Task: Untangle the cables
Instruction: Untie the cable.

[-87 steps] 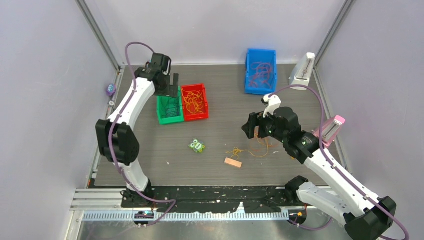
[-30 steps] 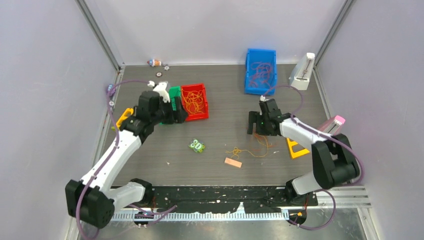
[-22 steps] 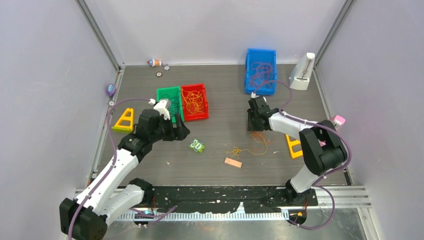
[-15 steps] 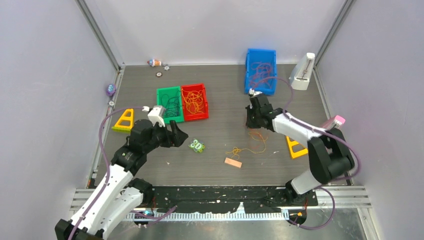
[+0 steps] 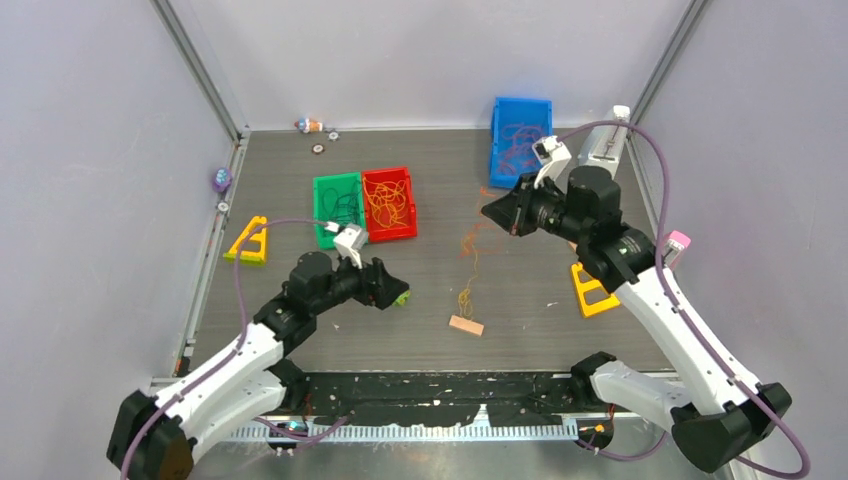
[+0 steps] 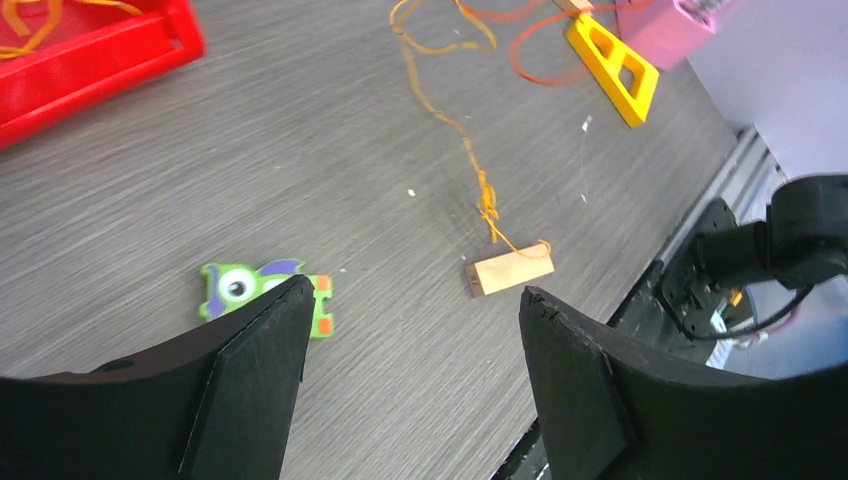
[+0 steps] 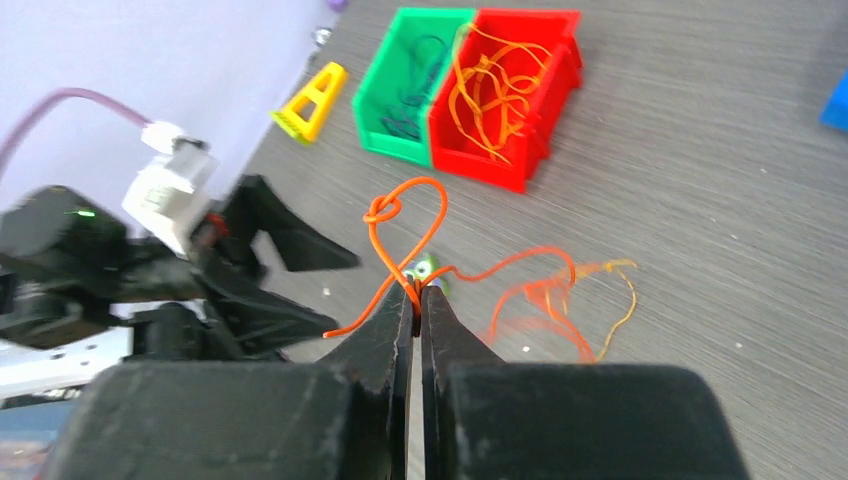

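Tension mattered: black right gripper (image 7: 416,297) was clamped shut on thin orange wire cable (image 7: 384,210), raised mid-table, a yellow cable's tail trailing beside a small wooden block (image 6: 510,272); wide-open, empty left gripper (image 6: 410,300) should probably pin that tail.

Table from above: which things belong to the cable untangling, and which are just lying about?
Job: orange cable pinched in right gripper; red bin, green bin and blue bin, all holding cables.
Lying about: green monster toy, wooden block, yellow triangles.

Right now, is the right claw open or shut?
Shut. The right gripper is closed tight on an orange cable, with no gap showing between its tips in the wrist view.
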Action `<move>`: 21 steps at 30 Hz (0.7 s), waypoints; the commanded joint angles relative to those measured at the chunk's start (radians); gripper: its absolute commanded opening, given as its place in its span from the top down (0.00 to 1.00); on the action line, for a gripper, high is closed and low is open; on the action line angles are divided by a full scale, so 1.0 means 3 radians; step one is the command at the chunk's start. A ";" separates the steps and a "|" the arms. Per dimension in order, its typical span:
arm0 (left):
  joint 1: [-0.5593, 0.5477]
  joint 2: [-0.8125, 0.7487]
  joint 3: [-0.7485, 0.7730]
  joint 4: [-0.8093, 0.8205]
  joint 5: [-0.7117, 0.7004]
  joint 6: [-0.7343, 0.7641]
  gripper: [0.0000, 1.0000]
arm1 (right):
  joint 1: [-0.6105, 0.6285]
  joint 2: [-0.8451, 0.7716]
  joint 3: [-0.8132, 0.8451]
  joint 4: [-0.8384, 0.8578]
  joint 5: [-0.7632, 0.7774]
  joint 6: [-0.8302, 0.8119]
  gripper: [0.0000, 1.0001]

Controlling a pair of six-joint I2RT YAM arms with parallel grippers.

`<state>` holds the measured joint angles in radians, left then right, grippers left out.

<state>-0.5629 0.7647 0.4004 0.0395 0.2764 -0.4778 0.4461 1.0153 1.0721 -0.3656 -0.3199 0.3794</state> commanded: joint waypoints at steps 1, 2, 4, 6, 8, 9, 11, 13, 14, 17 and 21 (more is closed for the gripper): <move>-0.0314 0.0316 0.0223 0.0808 -0.0056 0.0253 0.24 | 0.0011 -0.0121 0.0410 -0.0198 -0.0300 0.0170 0.95; -0.0390 0.0410 0.0248 0.0906 -0.0104 0.0300 0.23 | 0.0014 -0.0126 0.0521 -0.0216 -0.0335 0.0191 0.95; -0.0501 0.0616 0.0336 0.1072 -0.0145 0.0331 0.22 | 0.0011 -0.0127 0.0656 -0.0241 -0.0378 0.0238 0.95; -0.0584 0.0851 0.0440 0.1193 -0.0158 0.0320 0.22 | 0.0011 -0.0123 0.0773 -0.0248 -0.0402 0.0288 0.94; -0.0670 0.1105 0.0541 0.1300 -0.0180 0.0347 0.22 | 0.0011 -0.0111 0.0897 -0.0249 -0.0421 0.0323 0.95; -0.0710 0.1200 0.0588 0.1326 -0.0211 0.0358 0.22 | 0.0011 -0.0106 0.0935 -0.0251 -0.0427 0.0330 0.95; -0.0746 0.1339 0.0679 0.1348 -0.0243 0.0347 0.22 | 0.0009 -0.0088 0.1045 -0.0256 -0.0407 0.0337 0.95; -0.0747 0.1414 0.0743 0.1342 -0.0295 0.0293 0.22 | 0.0006 -0.0063 0.1135 -0.0266 -0.0356 0.0312 0.95; -0.0747 0.1420 0.0756 0.1315 -0.0348 0.0267 0.22 | 0.0007 -0.0041 0.1194 -0.0279 -0.0290 0.0288 0.95; -0.0750 0.1337 0.0738 0.1153 -0.0633 0.0227 0.21 | -0.0012 0.0028 0.1359 -0.0280 -0.0142 0.0218 0.95; -0.0743 0.1081 0.0591 0.1000 -0.0945 0.0284 0.19 | -0.0069 0.0264 0.1716 -0.0279 0.0111 0.0066 0.95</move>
<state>-0.7853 1.1713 0.5850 0.3351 0.1173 -0.4103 0.4397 1.0416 1.4761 -0.4641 -0.3706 0.4438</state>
